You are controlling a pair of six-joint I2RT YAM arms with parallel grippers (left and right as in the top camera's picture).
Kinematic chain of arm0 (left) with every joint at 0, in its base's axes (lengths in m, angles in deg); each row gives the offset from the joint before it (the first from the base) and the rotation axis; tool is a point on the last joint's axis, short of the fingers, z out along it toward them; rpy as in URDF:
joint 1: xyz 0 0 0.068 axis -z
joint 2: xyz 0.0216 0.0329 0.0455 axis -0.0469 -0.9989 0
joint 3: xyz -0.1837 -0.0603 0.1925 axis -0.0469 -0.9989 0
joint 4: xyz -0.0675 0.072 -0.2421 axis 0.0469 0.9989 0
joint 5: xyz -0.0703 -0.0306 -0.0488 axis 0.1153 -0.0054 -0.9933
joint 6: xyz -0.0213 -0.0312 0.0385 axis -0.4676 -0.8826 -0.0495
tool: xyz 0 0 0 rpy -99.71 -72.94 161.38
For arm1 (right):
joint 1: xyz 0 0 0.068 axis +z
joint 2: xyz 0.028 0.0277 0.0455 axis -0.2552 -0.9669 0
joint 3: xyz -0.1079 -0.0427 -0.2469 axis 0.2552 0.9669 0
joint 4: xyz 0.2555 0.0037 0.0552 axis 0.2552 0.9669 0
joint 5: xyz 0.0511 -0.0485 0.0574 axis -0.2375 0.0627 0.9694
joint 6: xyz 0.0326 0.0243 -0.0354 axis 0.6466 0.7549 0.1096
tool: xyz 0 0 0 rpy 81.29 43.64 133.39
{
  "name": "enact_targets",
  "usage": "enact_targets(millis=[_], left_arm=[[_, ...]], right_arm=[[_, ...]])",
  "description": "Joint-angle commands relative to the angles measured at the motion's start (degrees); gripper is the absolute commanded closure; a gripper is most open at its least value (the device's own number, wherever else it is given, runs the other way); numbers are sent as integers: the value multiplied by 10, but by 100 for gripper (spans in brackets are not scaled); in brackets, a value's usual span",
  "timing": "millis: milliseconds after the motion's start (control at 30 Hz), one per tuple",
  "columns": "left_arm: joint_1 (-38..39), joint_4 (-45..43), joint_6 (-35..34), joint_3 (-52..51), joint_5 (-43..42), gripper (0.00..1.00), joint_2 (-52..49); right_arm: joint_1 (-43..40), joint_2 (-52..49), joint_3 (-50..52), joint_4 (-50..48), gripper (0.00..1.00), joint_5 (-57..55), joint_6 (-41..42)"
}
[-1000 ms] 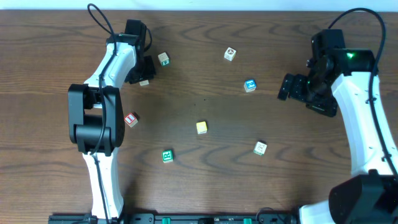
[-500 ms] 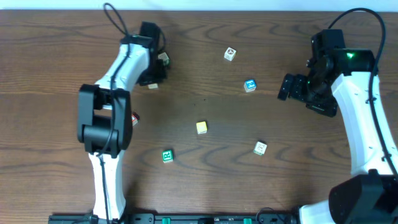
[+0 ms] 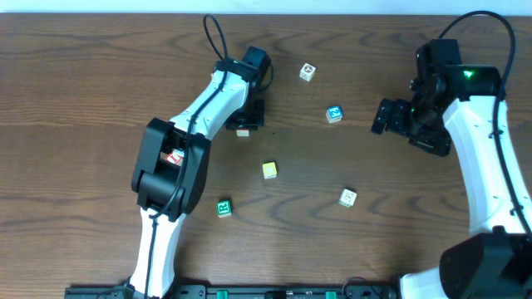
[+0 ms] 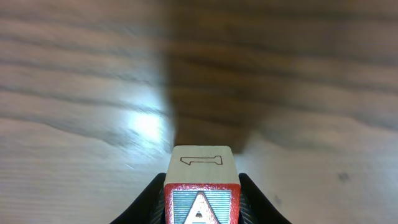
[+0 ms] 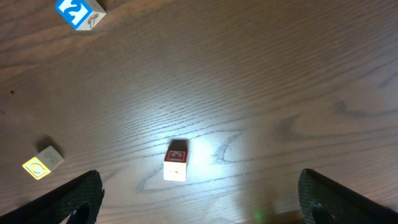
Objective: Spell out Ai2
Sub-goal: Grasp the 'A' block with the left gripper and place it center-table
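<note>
Seven cubes [image 3: 308,73] visible; left end effector [image 4: 202,200] clamps the A cube [image 4: 201,180], right end effector [image 3: 382,116] open.

White arms [image 3: 208,98], black joints [image 3: 170,166] (looped cables [image 3: 214,35])

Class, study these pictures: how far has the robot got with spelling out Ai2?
Done: no cubes stand in a row yet. In hand: the left gripper is shut on the red-framed A cube; the right gripper is open and empty. Left: the blue 2 cube lies alone, and a second red-framed cube, half hidden under the left arm, shows no readable letter.
</note>
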Motion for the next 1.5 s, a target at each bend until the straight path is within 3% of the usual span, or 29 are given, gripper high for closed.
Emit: enact_targets(millis=[0, 367, 633, 1267, 1467], left_arm=[[11, 5, -17, -5, -53, 86, -10], [30, -51, -11, -5, -20, 87, -10], [30, -35, -11, -5, -19, 86, -10], [29, -30, -22, -4, -2, 60, -10], [29, -33, -21, -3, 13, 60, -7]], right_arm=[[5, 5, 1, 1, 1, -6, 4], [5, 5, 1, 5, 1, -6, 4], [5, 5, 1, 5, 1, -6, 4], [5, 5, 1, 7, 1, -6, 4], [5, 5, 1, 7, 1, -6, 4]])
